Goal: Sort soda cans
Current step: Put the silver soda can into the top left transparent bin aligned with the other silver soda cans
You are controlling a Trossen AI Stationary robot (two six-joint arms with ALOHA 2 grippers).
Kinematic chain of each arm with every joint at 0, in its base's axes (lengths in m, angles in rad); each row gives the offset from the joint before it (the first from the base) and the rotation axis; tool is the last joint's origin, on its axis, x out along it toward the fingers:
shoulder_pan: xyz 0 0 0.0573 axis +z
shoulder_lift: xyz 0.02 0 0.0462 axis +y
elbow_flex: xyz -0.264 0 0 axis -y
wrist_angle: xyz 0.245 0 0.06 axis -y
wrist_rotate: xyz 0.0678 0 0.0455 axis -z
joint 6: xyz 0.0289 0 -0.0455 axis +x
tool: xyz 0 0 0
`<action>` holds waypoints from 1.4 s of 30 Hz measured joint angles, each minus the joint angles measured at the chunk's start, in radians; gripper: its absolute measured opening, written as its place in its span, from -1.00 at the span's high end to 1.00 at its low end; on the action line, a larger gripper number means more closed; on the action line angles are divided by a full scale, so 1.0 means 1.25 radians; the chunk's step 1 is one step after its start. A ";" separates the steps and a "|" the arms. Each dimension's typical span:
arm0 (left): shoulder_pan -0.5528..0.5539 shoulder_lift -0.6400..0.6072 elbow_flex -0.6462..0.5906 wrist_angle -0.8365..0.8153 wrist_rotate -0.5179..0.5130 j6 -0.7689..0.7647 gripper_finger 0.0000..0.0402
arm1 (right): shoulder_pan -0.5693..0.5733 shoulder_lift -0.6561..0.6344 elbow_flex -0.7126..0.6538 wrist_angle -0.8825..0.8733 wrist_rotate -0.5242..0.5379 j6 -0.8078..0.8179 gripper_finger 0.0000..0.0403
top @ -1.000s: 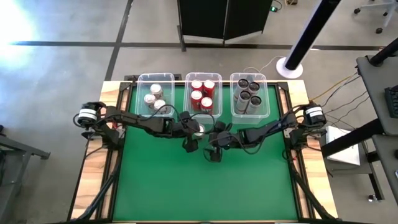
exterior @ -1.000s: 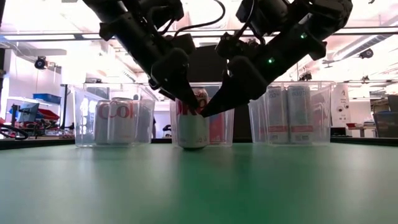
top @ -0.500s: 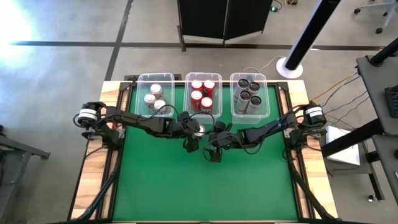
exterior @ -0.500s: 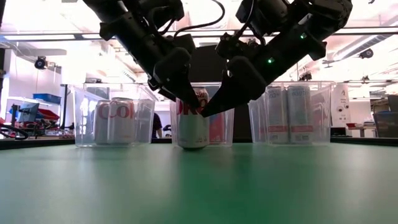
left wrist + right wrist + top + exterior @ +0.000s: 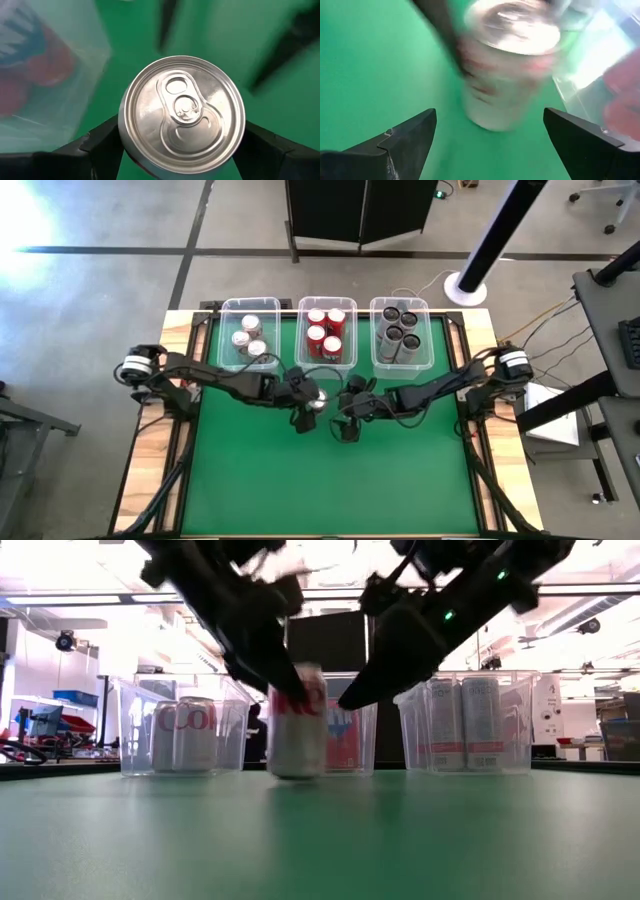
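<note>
Can (image 5: pixel 296 720) shifted, left gripper (image 5: pixel 308 404) clamped.

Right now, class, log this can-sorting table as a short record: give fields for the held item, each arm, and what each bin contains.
held item: silver-white soda can with red lettering, upright just above the green table mat
left gripper: jaws shut on that can
right gripper: jaws open, beside the can
left clear plastic bin: silver-white cans
middle clear plastic bin: red cans
right clear plastic bin: dark grey cans
</note>
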 joint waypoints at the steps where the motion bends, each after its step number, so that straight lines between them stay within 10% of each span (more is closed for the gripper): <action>1: -0.010 -0.015 -0.001 -0.014 0.006 -0.002 -0.42 | 0.007 -0.016 0.000 -0.029 0.002 0.010 -0.81; 9: -0.076 -0.231 0.000 -0.131 -0.055 -0.046 -0.42 | 0.094 -0.133 0.000 -0.188 0.011 0.111 -0.81; 17: 0.021 -0.453 0.000 -0.268 -0.317 -0.002 -0.42 | 0.169 -0.159 -0.001 -0.188 0.078 0.153 -0.81; 28: 0.404 -0.463 0.000 -0.286 -0.191 0.053 -0.41 | 0.174 -0.090 -0.002 -0.191 0.078 0.174 -0.81; 42: 0.502 -0.344 -0.002 -0.264 -0.075 0.086 -0.41 | 0.188 -0.054 -0.002 -0.190 0.076 0.225 -0.81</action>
